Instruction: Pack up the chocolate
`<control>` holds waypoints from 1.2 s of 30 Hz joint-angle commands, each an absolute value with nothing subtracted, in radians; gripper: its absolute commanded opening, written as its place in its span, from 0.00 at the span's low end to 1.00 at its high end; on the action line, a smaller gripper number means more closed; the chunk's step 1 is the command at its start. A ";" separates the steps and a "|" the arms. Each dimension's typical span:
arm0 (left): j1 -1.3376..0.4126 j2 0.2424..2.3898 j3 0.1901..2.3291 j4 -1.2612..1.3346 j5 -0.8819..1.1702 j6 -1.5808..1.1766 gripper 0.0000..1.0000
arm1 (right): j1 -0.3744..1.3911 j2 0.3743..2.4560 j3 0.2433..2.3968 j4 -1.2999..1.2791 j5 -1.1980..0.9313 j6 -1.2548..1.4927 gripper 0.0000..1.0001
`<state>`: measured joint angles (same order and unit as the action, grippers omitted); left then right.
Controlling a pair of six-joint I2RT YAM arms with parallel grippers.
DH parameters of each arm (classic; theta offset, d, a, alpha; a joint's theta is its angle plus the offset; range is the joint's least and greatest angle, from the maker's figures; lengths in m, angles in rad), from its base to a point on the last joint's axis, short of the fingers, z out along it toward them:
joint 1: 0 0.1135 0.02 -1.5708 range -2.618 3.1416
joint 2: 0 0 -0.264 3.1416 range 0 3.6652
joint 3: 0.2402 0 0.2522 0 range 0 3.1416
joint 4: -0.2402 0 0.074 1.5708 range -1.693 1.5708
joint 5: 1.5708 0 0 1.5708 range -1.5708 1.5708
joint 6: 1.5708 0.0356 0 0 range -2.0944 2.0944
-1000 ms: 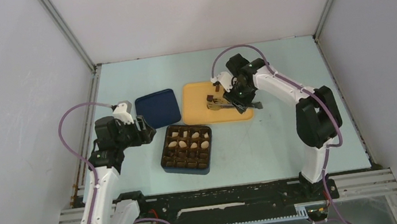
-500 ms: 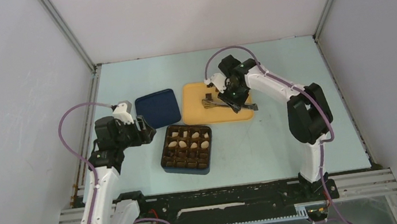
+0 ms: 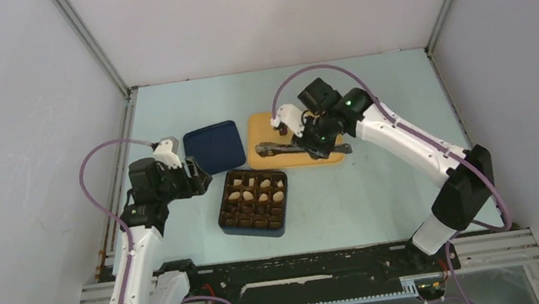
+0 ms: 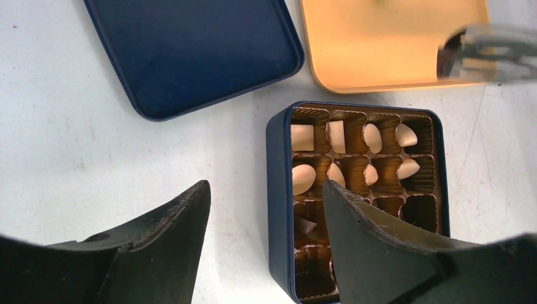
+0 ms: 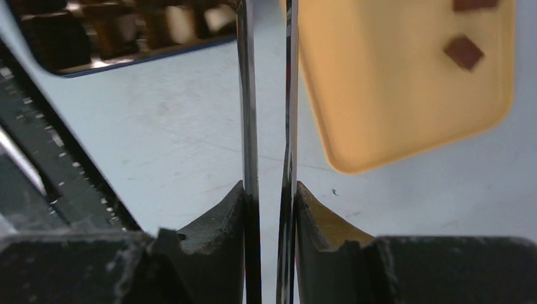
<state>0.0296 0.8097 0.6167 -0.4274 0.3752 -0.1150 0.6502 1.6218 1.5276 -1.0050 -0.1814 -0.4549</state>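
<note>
Jaws of my left gripper (image 4: 265,190) stand apart, empty, by the box's (image 4: 278,215) left wall. Cream chocolate (image 4: 303,179) sits in several of its far cells. Beyond, my right gripper (image 5: 271,196) is clamped on tongs (image 5: 248,95) beside the tray (image 5: 392,95), where two dark pieces (image 5: 464,52) lie. The lid (image 4: 196,50) lies just left of the tray.

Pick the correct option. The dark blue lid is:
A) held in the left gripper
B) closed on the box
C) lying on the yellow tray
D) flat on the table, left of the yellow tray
D: the dark blue lid lies flat on the table beside the yellow tray, apart from the open box.
</note>
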 commanded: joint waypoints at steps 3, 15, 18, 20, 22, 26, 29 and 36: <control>0.039 0.797 0.589 -0.390 0.396 -0.117 0.70 | 0.828 1.606 1.504 -1.060 -0.282 -0.541 0.25; 0.041 0.774 0.586 -0.398 0.386 -0.112 0.70 | 0.971 1.730 1.598 -1.099 -0.278 -0.554 0.26; 0.040 0.777 0.586 -0.396 0.387 -0.113 0.70 | 0.981 1.752 1.625 -1.105 -0.288 -0.553 0.26; 0.040 0.777 0.586 -0.396 0.389 -0.112 0.70 | 0.987 1.765 1.643 -1.109 -0.299 -0.549 0.26; 0.041 0.778 0.585 -0.394 0.391 -0.112 0.70 | 0.993 1.779 1.660 -1.111 -0.302 -0.549 0.26; 0.041 0.774 0.586 -0.395 0.390 -0.112 0.70 | 0.999 1.817 1.707 -1.114 -0.295 -0.544 0.26; 0.040 0.770 0.584 -0.397 0.389 -0.110 0.70 | 1.001 1.850 1.736 -1.120 -0.306 -0.543 0.27; 0.042 0.764 0.584 -0.399 0.391 -0.110 0.71 | 1.007 1.892 1.775 -1.123 -0.288 -0.538 0.31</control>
<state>0.0315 0.7826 0.5964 -0.4274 0.3740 -0.1146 1.0000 1.8812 1.7214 -1.1149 -0.2878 -0.5350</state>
